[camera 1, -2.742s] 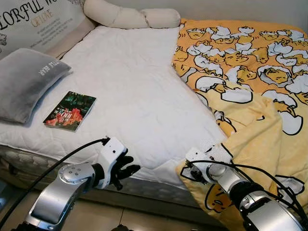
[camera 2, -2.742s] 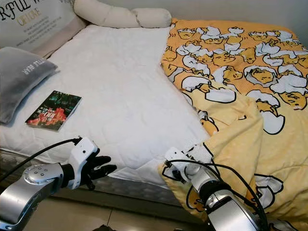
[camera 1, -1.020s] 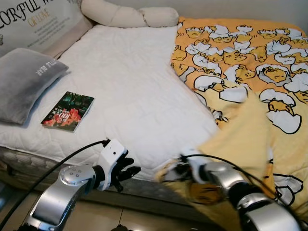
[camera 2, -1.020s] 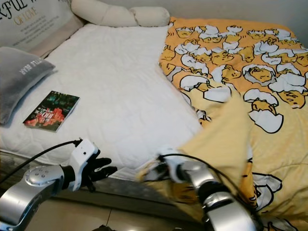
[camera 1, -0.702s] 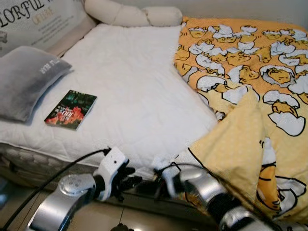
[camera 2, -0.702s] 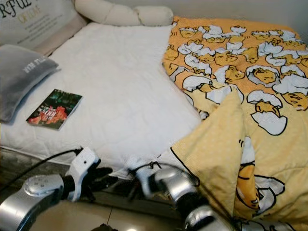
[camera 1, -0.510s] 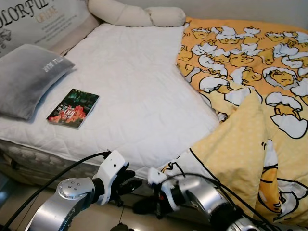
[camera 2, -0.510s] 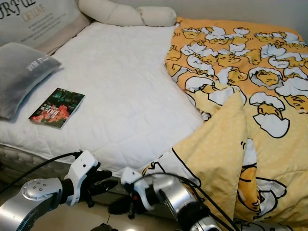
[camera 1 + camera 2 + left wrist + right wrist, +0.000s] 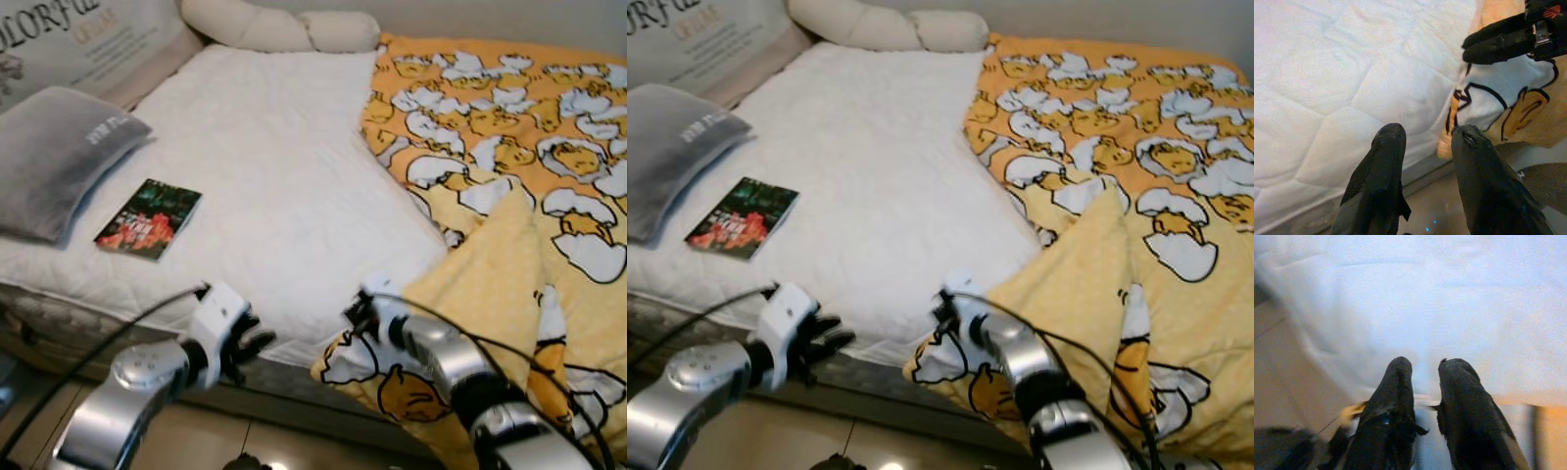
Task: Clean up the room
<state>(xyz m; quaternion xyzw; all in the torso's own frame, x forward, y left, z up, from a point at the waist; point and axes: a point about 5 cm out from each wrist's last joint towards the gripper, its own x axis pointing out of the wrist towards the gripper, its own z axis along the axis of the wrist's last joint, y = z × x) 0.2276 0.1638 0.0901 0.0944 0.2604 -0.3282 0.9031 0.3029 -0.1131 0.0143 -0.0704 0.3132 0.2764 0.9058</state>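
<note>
A: Left pincer [image 9: 247,345], fingers spread, holds nothing, at the bed's [image 9: 265,186] near edge. Right pincer [image 9: 355,315]?

B: Holding nothing, just above the yellow duvet's [image 9: 509,245] near-edge corner, fingers nearly together. Soft, light, likely drapes; grip the hem, not mid-panel.

The big white mattress [image 9: 265,186] is mostly bare in the middle, so a hand could pass there. A book [image 9: 148,218] and a gray pillow [image 9: 54,157] lie on the left side. The yellow blanket [image 9: 509,196] covers the right side and hangs over the front edge.
</note>
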